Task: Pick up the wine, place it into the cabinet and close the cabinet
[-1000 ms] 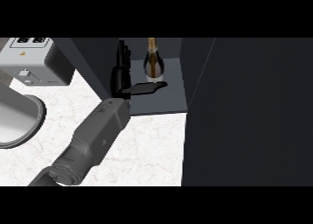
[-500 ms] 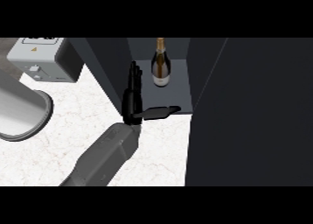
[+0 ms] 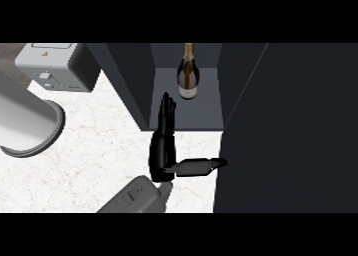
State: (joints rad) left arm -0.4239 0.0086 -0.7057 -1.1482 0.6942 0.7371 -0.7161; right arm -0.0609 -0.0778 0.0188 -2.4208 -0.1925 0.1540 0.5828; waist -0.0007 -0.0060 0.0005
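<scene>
Head view: wine bottle (image 3: 187, 75) upright inside open cabinet (image 3: 188, 112), nothing touching it. One hand (image 3: 164, 145) in view, which arm unclear, fingers (image 3: 167, 107) straight, thumb out toward dark door (image 3: 293, 130) at right, holding nothing. Toaster (image 3: 53, 67) on table (image 3: 86, 150) at left. Glass bottle likely heavy, smooth, breakable; best gripped round body

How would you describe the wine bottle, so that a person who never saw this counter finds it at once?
Look at the dark cabinet at the back of the white marbled counter. Inside its open compartment stands the wine bottle, beyond the fingertips of the open hand. It alone has a gold neck and pale label; the toaster to the left is grey.
</scene>
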